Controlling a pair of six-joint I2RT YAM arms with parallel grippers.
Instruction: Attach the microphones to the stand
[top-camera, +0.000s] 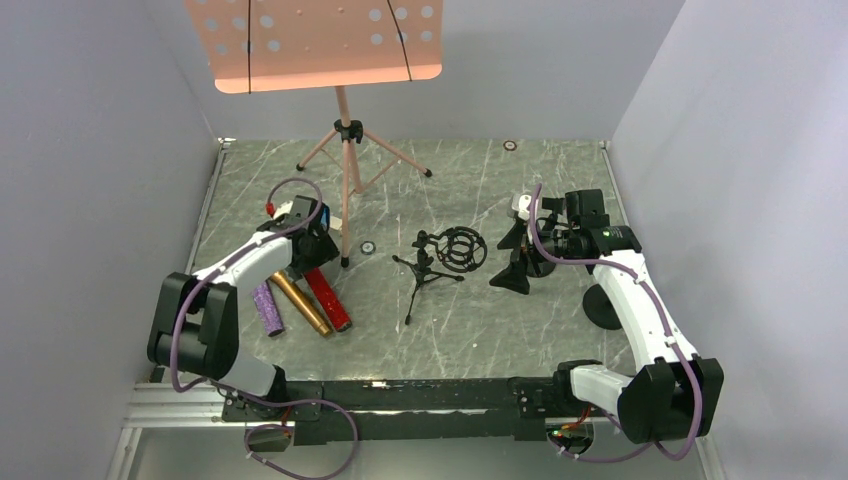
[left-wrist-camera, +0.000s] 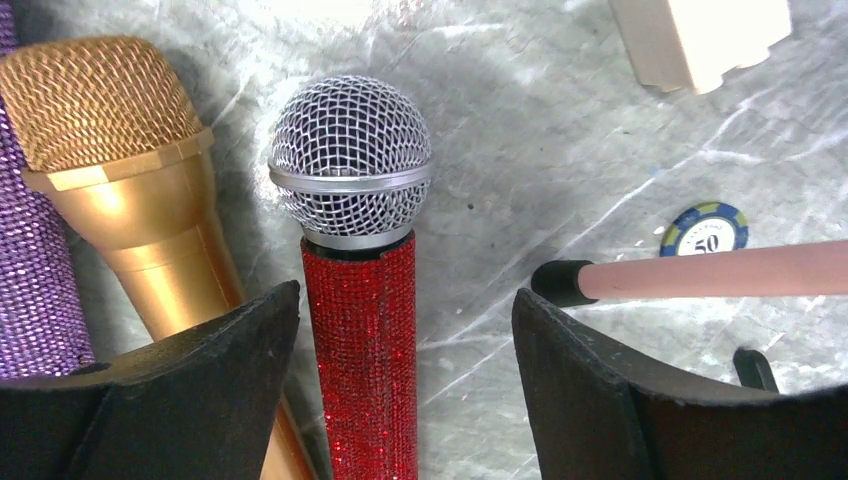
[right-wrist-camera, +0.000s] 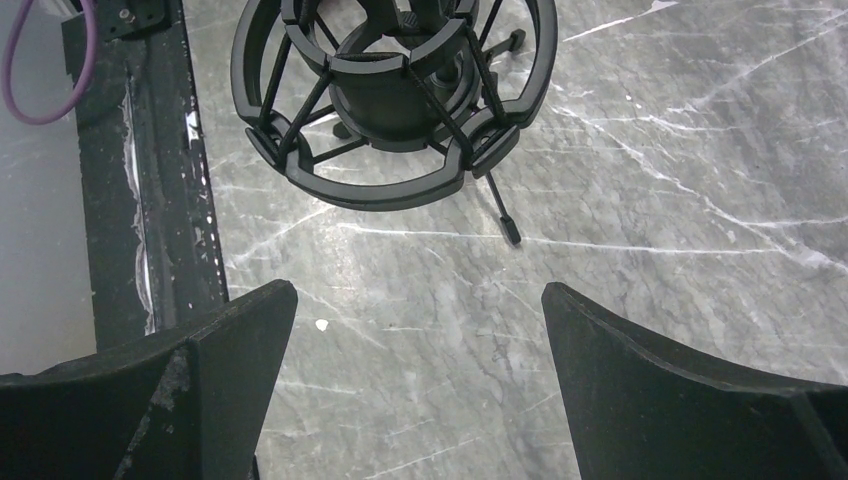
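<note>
Left wrist view: tool poised over the red microphone

Well left of the stand (top-camera: 445, 255), three microphones lie side by side on the surface (top-camera: 540, 340): the purple microphone (left-wrist-camera: 30, 280), the gold microphone (left-wrist-camera: 140, 200), then the red microphone (left-wrist-camera: 360, 340), the one nearest the stand. The left tool (left-wrist-camera: 405, 300) hangs over the red one with its jaws apart, straddling the glitter body just below the mesh head; nothing is gripped. To do this step well, I judge it should centre first, because the left pad sits close to the gold body and could drag it. It should then close on the shaft, not the round head. A pink tripod leg (left-wrist-camera: 720, 272) crosses just beside the right pad and is best avoided on the lift. Right of the stand, the right tool (right-wrist-camera: 420, 300) hovers with jaws wide apart and empty, facing the ring mount. The surface is grey, white-veined stone; plain pale walls close it in on the left, back and right.
</note>
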